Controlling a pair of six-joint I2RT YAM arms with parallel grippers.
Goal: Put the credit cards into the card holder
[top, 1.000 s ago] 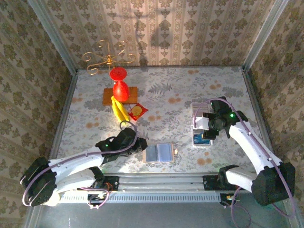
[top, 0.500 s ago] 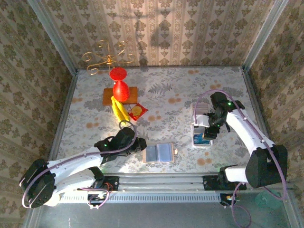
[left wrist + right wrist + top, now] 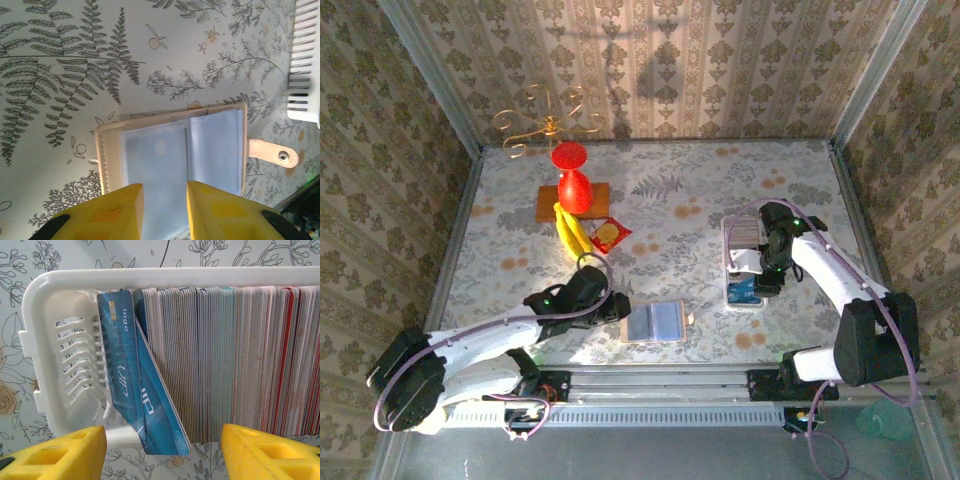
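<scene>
The right tool [image 3: 164, 434] gapes wide and empty over the credit cards [image 3: 125, 370] in their tray [image 3: 150, 275], while the left tool [image 3: 165, 192], narrowly parted and empty, is over the open card holder [image 3: 160, 145].

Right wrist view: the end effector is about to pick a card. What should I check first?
1. Right end effector open, astride the stack: ok.
2. One card singled out: not ok; two blue cards lean out together.
3. Tray flat on the table: ok.
4. Card holder open, sleeves up: ok.
5. Left end effector steadying it: not ok.
</scene>
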